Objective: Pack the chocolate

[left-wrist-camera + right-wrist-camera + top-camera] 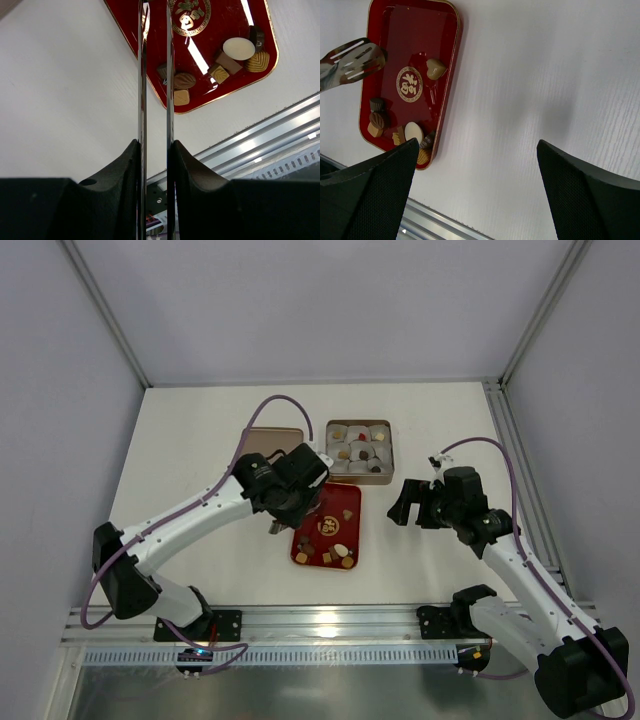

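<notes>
Left tool (154, 152): narrow, its pads pressed on the outer faces of a pair of metal tongs (350, 59). The two blades run parallel with a thin gap between them. No piece shows in that gap, though the left wrist view cuts off the tips.

Right tool (477, 150): jaws wide, holding nothing, hanging over bare desk (200, 440) to the right of the red tray (415, 30).

The chocolate: most loose pieces are bunched at the tray's near end, among them a cream oval (238, 48), a ridged tan piece (257, 61) and a brown leaf-shaped piece (184, 80). A tan heart (435, 68) lies alone further up, by the tray's right long edge. Other pieces already sit in white cups in the box (389, 450) beyond the tray's far end.

Key relation: the slotted tongs tip hangs inside the tray's left long edge, a little beyond the gold emblem (189, 15). The cluster lies from that tip toward the bases and rightward. The left arm is much the nearer; the right tool is well apart from the tray.

Axes: the tray's long side runs near to far, slightly skewed.

Judgement: the next pick likely needs the tip brought toward the near end. The pieces there touch or nearly touch, and the raised rim closes in on two sides, so room is tight. The heart has open tray around it.
</notes>
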